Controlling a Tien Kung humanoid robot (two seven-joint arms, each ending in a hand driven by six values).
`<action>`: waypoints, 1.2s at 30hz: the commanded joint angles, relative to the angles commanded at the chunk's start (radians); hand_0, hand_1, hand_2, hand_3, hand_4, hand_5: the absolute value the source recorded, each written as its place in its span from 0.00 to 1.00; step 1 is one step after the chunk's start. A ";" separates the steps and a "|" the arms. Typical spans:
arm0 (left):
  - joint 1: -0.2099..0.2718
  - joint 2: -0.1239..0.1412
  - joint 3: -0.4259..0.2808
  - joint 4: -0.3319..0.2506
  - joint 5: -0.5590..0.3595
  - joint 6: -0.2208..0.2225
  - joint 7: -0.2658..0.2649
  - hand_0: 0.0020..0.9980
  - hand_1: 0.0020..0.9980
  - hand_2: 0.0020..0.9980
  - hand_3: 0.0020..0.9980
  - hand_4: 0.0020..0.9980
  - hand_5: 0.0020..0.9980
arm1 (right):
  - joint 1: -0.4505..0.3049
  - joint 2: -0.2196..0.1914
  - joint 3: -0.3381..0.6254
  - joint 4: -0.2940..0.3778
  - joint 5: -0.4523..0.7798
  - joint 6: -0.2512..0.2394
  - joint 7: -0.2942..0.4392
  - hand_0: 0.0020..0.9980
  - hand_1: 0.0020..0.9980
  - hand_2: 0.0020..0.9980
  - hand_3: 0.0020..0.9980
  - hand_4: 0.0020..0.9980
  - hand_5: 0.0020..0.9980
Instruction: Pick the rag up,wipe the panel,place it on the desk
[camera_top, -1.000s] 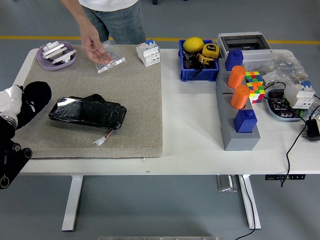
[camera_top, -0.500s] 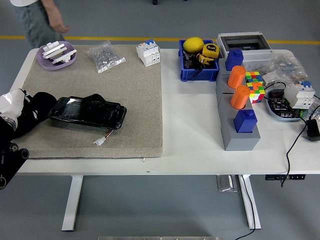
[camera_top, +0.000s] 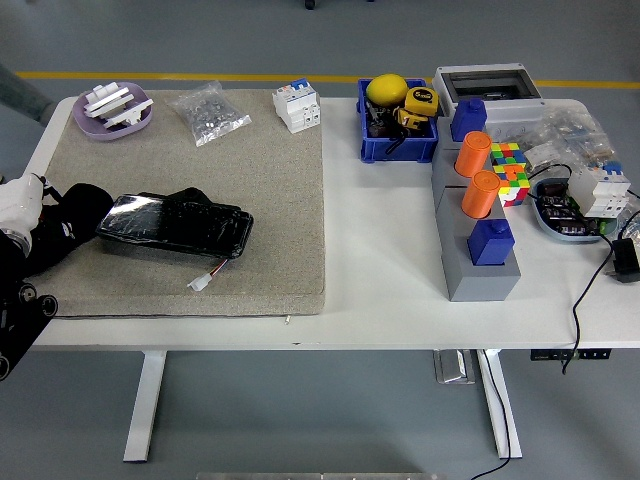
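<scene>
the panel (camera_top: 175, 225) looks glossy black, wrapped in shiny crinkled film. under it the mat (camera_top: 270, 220) is rough, matt beige felt-like cloth. the table (camera_top: 380, 290) is smooth white. the rag (camera_top: 190, 197) looks soft, matt black. the blue bin (camera_top: 395, 148) is smooth plastic.

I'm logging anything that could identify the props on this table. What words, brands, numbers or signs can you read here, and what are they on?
None can be read with certainty.
Yellow tape measure in the blue bin: dark print on its face, too small to read.
White circuit breaker at the mat's far edge: markings too blurred to read.
Breakers at the right: print too small.
Black panel: no text visible.
</scene>
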 joint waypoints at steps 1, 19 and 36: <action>0.002 0.002 -0.001 -0.008 -0.006 -0.004 0.003 0.74 0.75 0.78 0.57 0.76 0.00 | 0.000 0.000 -0.001 0.000 0.001 0.000 0.000 0.75 0.62 0.62 0.56 0.92 0.42; 0.089 0.013 -0.189 -0.254 -0.086 -0.029 0.012 0.71 0.76 0.79 0.59 0.76 0.00 | -0.007 -0.002 -0.012 -0.006 0.008 -0.001 -0.001 0.75 0.62 0.62 0.56 0.91 0.42; 0.119 -0.129 -0.368 -0.308 -0.446 0.138 -0.292 0.65 0.71 0.64 0.57 0.73 0.10 | -0.020 0.005 -0.025 -0.005 0.013 -0.003 -0.002 0.75 0.62 0.62 0.56 0.91 0.42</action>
